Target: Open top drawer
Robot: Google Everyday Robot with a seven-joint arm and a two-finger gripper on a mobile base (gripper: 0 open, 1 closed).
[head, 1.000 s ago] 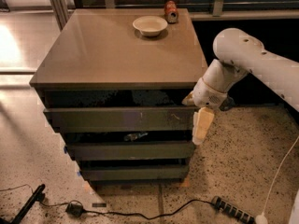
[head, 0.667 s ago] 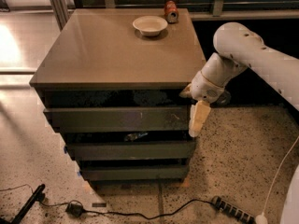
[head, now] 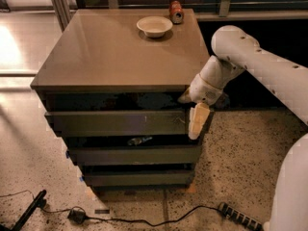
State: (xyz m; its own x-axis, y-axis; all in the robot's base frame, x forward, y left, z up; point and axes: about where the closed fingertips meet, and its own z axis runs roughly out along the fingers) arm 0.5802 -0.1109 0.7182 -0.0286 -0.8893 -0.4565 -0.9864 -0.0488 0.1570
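Observation:
The top drawer point(head: 115, 123) is the wide dark grey-brown front just under the cabinet top point(head: 115, 57). It stands a little way out, with a dark gap above it. A small pale scratch marks it near its right end. My gripper point(head: 197, 121) hangs down at the drawer's right end, pale and overlapping the front's right edge, on my white arm point(head: 240, 52), which comes in from the right. Two smaller dark drawer fronts point(head: 134, 155) sit below, stepped back.
A white bowl point(head: 154, 26) and a red can point(head: 176, 11) stand at the back of the cabinet top. A bottle-like object point(head: 139, 140) shows in the gap under the top drawer. A cable and power strip point(head: 240, 217) lie on the speckled floor.
My gripper has moved a little left, closer against the right end of the top drawer. The drawer front has not visibly shifted.

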